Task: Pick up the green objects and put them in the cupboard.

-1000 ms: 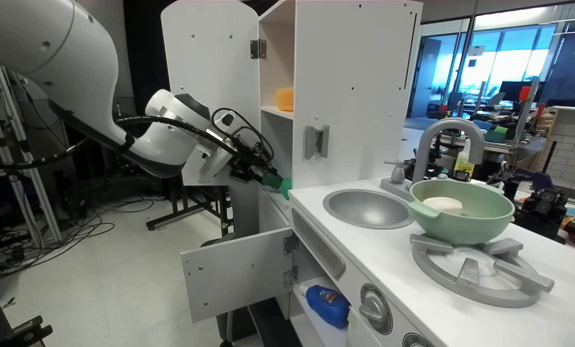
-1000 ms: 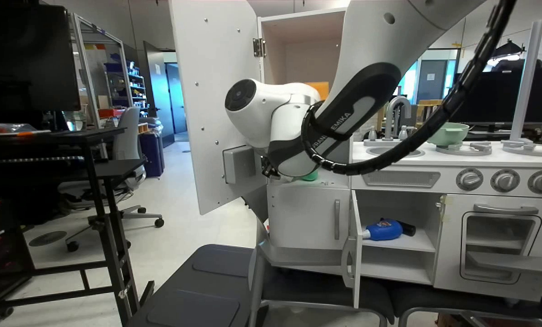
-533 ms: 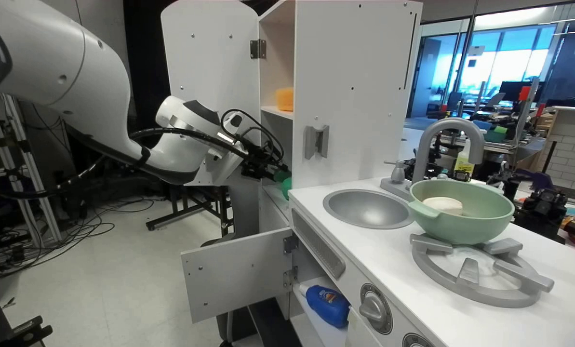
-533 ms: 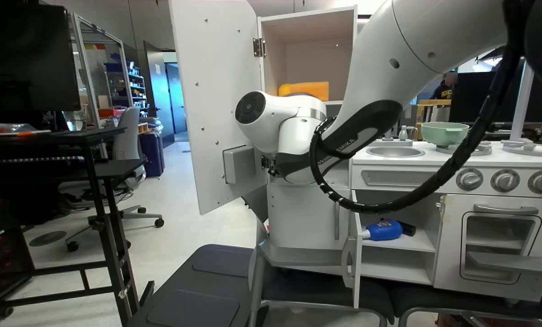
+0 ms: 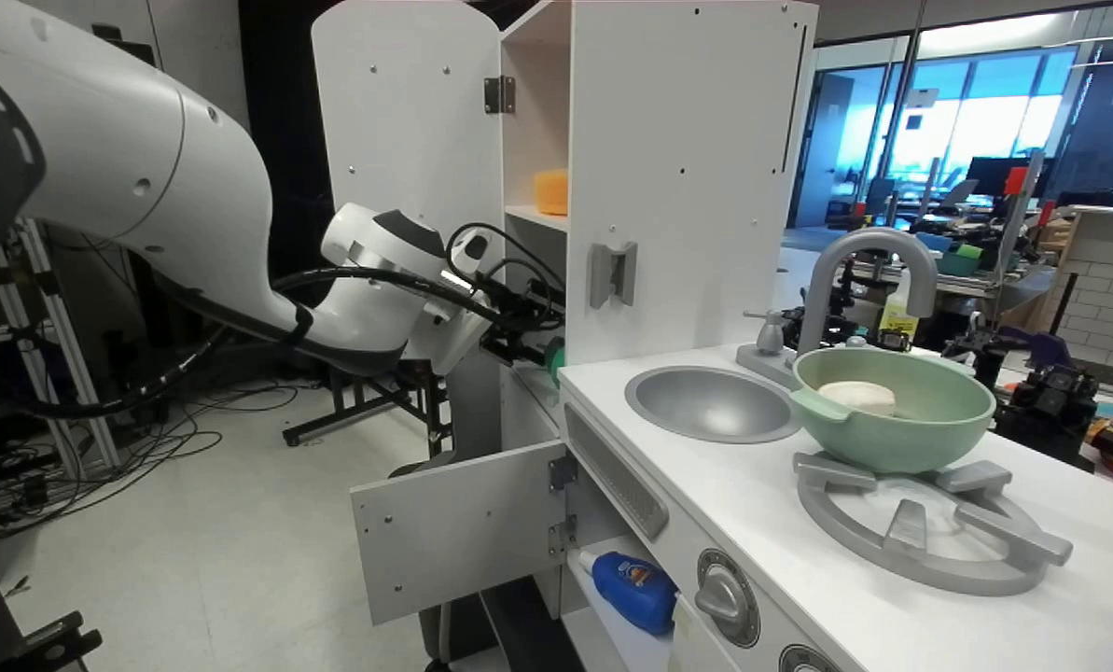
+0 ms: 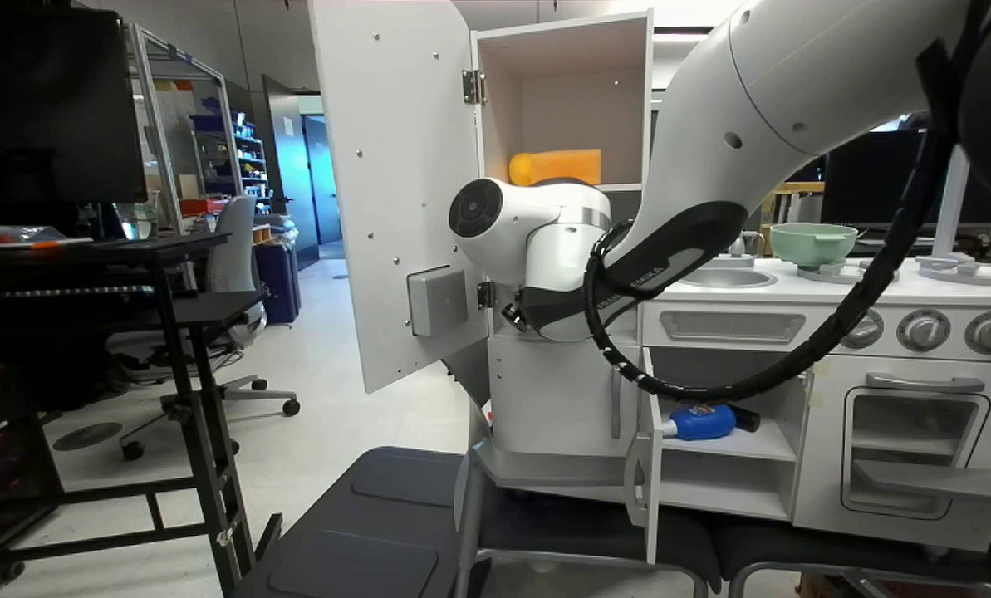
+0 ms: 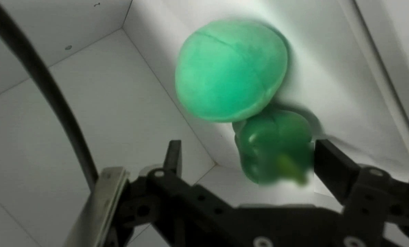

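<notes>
In the wrist view a dark green pepper-shaped piece (image 7: pixel 276 133) rests on the white surface in the cupboard's lowest compartment. A larger light green round piece (image 7: pixel 230 70) lies against it. Around the pepper my gripper (image 7: pixel 247 151) stands open; the right finger (image 7: pixel 334 168) is close beside it, while a wide gap separates it from the left finger (image 7: pixel 172 156). In an exterior view only a bit of light green piece (image 5: pixel 559 364) shows past the edge of the cupboard (image 5: pixel 691 121). The cupboard door (image 6: pixel 404 191) is swung wide. My arm covers most of the compartment there.
Orange items (image 6: pixel 557 168) sit on the shelf above my arm. A lower door (image 5: pixel 463 532) juts out below, near a blue bottle (image 5: pixel 635 593). The sink (image 5: pixel 715 406), tap (image 5: pixel 869 238) and pale green bowl (image 5: pixel 892 420) are on the counter alongside.
My arm has moved rightward and deeper into the cupboard's lowest compartment in both exterior views. The dark green piece at the gripper's tip travelled in with it, close to the light green piece.
</notes>
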`<act>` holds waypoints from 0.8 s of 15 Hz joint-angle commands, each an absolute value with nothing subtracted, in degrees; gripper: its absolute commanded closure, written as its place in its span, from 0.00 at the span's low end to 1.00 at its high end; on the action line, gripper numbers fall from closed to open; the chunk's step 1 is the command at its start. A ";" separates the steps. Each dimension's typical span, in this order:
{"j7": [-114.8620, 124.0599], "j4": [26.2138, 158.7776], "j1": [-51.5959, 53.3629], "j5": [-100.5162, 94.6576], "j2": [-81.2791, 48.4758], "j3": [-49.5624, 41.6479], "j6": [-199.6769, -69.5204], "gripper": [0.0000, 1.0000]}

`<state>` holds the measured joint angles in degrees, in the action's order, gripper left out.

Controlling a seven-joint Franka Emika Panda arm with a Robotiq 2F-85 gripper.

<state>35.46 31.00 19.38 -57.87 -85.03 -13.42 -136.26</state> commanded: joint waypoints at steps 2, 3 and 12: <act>35.04 25.62 19.66 -56.15 -87.07 -14.12 -134.43 0.00; 34.51 26.48 19.75 -55.88 -86.54 -13.59 -134.95 0.00; 16.24 31.36 19.69 -47.34 -81.29 -2.66 -136.51 0.00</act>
<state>27.00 29.32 21.21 -52.09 -84.50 -8.80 -136.23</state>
